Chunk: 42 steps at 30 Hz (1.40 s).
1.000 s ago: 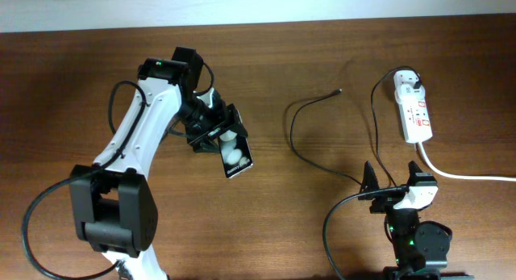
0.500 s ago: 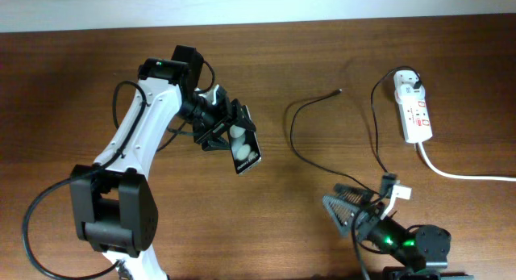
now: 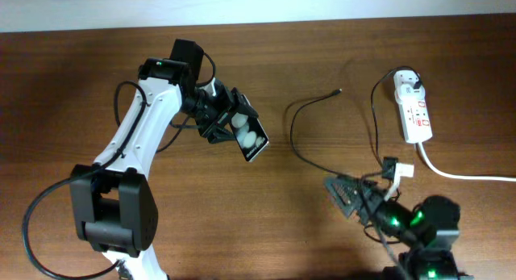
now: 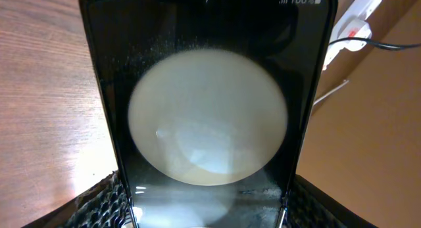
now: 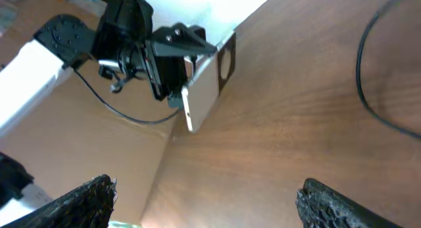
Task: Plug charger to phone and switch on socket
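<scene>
My left gripper (image 3: 219, 123) is shut on the phone (image 3: 250, 135), a glossy black rectangle with several round white reflections, held above the table left of centre. The phone fills the left wrist view (image 4: 207, 116), clamped between the fingers (image 4: 207, 208); its pale back shows in the right wrist view (image 5: 205, 90). The charger, a thin black cable (image 3: 294, 139), lies on the table with its connector tip (image 3: 337, 92) free and its plug head (image 3: 413, 85) in the socket (image 3: 413, 109), a white power strip at the right. My right gripper (image 3: 348, 195) is open and empty (image 5: 207, 202) near the front.
The strip's thick white cord (image 3: 468, 175) runs off to the right edge. The black cable loops across the table between the two arms (image 5: 375, 103). A white wall borders the table's far edge.
My left gripper has carried the phone up and to the right, turning it. My right gripper has swung from upright to point leftward toward the table's middle.
</scene>
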### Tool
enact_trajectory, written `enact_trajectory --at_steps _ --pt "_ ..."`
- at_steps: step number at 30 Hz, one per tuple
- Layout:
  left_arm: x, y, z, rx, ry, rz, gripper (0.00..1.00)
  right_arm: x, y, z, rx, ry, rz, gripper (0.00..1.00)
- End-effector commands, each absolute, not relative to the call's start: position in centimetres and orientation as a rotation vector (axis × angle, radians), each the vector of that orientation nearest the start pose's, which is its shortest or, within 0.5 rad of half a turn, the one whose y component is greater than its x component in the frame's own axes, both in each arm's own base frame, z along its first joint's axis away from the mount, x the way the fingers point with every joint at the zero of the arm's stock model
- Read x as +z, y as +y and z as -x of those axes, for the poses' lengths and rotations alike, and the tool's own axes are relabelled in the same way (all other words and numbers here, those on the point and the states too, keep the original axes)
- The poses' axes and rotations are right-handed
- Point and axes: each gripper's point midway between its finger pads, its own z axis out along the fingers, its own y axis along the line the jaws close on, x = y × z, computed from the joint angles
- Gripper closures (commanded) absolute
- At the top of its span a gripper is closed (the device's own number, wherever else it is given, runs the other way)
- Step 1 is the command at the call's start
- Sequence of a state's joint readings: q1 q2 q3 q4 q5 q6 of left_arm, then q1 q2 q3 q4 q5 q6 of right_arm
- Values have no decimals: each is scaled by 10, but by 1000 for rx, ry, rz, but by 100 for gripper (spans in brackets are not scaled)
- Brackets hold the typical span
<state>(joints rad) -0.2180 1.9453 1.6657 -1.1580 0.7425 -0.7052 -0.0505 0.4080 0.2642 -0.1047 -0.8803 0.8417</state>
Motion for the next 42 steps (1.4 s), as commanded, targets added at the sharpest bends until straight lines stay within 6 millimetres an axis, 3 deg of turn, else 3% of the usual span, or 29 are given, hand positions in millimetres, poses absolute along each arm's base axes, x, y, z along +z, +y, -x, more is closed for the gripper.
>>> enact_trajectory --at_steps 1,3,5,7,8,10,13,16,17,21,24,27,31,32,33,34,35,37,39,41,42 --pt "153 -204 -361 -1237 3059 696 37 209 114 -246 1186 2045 -172 11" --pt "154 -204 -363 -1240 3050 727 36 209 118 -262 1148 2090 -186 11" --pt "154 -205 -366 -1243 3039 752 36 200 134 -272 1083 2154 -160 14" --pt "155 -206 -368 -1248 3027 744 37 185 172 -282 966 2188 -74 24" --pt "155 -206 -368 -1248 3027 744 36 184 185 -287 951 2169 -127 24" --pt "155 -206 -368 -1248 3027 744 36 199 217 -292 1012 2080 -64 24" --pt "155 -206 -368 -1248 3028 745 36 196 242 -305 1028 2024 -116 24" --pt "155 -206 -368 -1248 3028 744 36 181 267 -316 1077 2003 -133 30" --pt "155 -206 -368 -1248 3028 745 36 175 273 -323 1079 2000 -133 37" --pt "154 -205 -368 -1247 3027 744 36 178 290 -340 1080 1991 -172 53" --pt "154 -205 -369 -1242 3028 745 36 186 296 -340 1039 1954 -198 66" --pt "154 -205 -368 -1242 3028 745 36 186 292 -343 1030 1946 -240 73" --pt "154 -205 -369 -1241 3028 744 35 184 293 -342 1043 1955 -258 91" --pt "154 -205 -369 -1241 3028 744 33 185 293 -342 1045 1956 -257 92" --pt "154 -205 -369 -1241 3027 738 24 185 295 -340 1061 1960 -244 93" --pt "153 -203 -369 -1222 3027 742 7 189 298 -337 1085 1961 -227 95" --pt "155 -200 -374 -1217 3011 744 1 193 299 -335 1102 1956 -216 96" --pt "178 -192 -380 -1249 2942 637 1 214 295 -331 1130 1911 -213 96" --pt "224 -175 -377 -1237 2793 377 1 219 284 -330 1111 1921 -230 96" --pt "294 -116 -356 -973 2572 249 1 236 270 -327 1110 1899 -246 96" --pt "329 -85 -333 -840 2460 219 1 249 267 -323 1128 1868 -244 96"
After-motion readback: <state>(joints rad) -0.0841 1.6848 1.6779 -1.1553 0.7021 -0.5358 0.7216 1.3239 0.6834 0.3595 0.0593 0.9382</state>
